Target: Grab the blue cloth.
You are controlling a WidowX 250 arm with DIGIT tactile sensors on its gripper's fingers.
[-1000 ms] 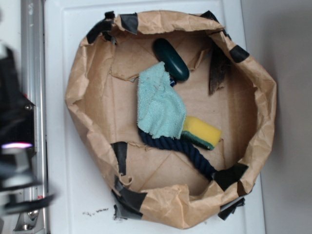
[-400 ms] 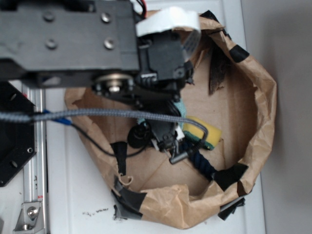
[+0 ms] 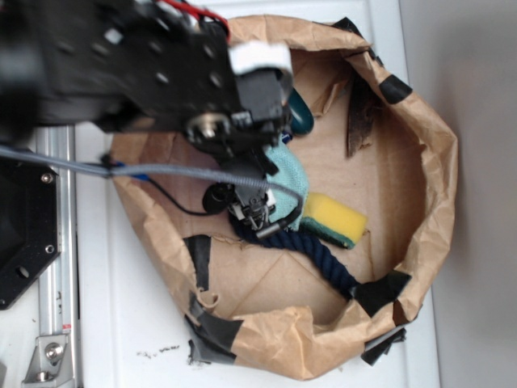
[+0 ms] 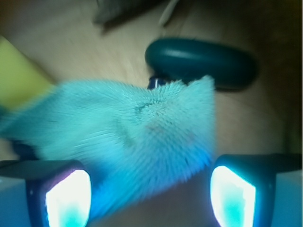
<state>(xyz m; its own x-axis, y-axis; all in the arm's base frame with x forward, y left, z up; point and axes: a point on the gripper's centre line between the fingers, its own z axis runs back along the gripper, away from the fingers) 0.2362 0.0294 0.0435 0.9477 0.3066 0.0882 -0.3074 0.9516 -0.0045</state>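
Within the last second the arm had swung in over the paper-lined basket [image 3: 436,162], placing the spread gripper [image 4: 150,189] astride the blue cloth [image 4: 137,137], which lay at 6 o'clock from the teal oval object [image 4: 201,61], ungrasped.

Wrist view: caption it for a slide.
Open gripper straddling the blue cloth, dark teal oval object beyond.

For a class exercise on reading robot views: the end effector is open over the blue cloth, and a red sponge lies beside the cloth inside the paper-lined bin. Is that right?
One thing is wrong: the sponge is yellow, not red, as the exterior view shows. The rest holds: the end effector is open over the blue cloth, inside the paper-lined bin.
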